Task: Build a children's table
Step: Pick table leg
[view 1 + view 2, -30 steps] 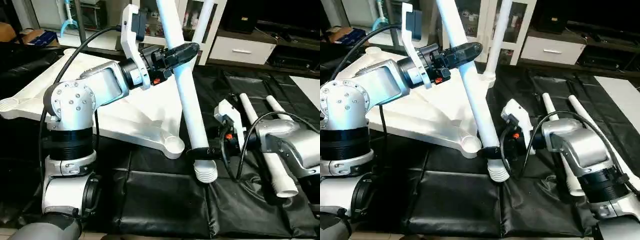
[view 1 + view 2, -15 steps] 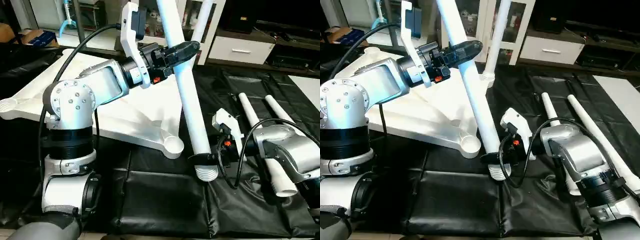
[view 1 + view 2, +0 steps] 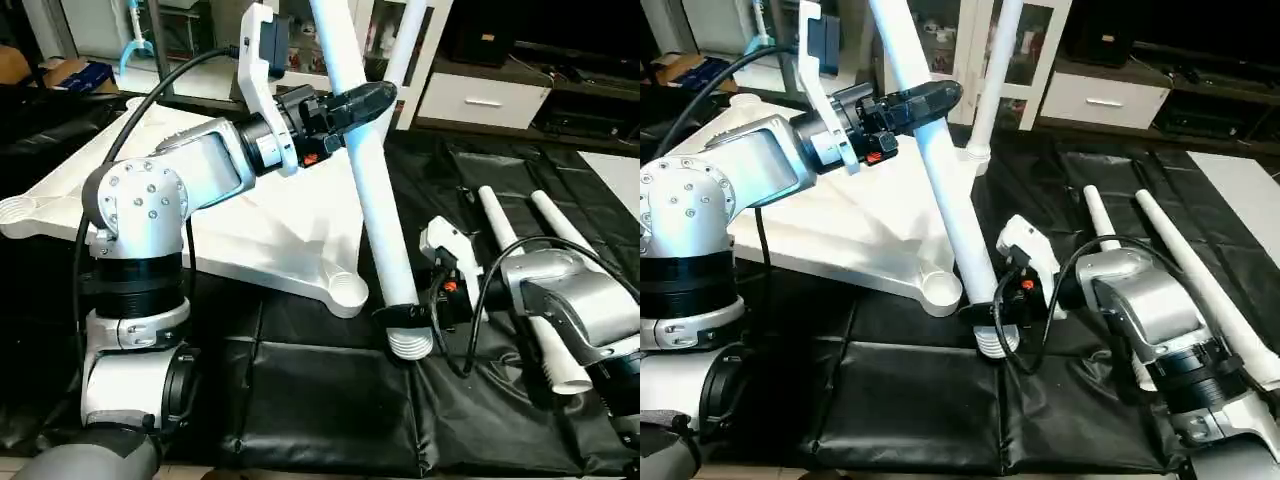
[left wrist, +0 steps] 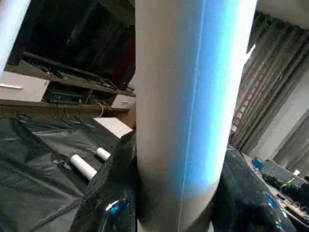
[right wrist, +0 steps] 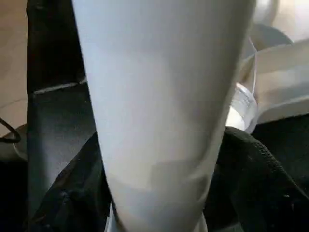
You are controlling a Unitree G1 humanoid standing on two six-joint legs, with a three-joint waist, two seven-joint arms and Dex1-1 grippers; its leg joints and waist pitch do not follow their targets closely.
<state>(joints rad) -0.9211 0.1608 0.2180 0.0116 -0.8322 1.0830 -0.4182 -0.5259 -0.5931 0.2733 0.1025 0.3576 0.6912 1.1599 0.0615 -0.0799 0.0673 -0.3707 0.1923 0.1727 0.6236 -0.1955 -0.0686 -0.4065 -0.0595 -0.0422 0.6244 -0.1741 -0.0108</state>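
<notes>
Overhead, left gripper (image 3: 362, 100) jaws clasp tilted leg (image 3: 375, 200), right gripper (image 3: 405, 318) jaws grasp its threaded end, fingers (image 5: 72, 193) flanking.

Pretty much a two-tone scene. The top (image 3: 280, 225) is plain white, and so is the held leg (image 3: 370, 170), with ridged white threads at its low end. Two spare legs (image 3: 520, 290) lying off to the side are white too. All of it sits on a glossy black sheet (image 3: 330, 400) with creases catching the light. Both the left pincer (image 3: 362, 100) and the right pincer (image 3: 405, 318) are shiny black, with small orange-red spots just behind them. Arms (image 3: 150, 210) are silver with black joint bands, white camera brackets and black cables. The drawer unit (image 3: 480, 100) behind is white.
</notes>
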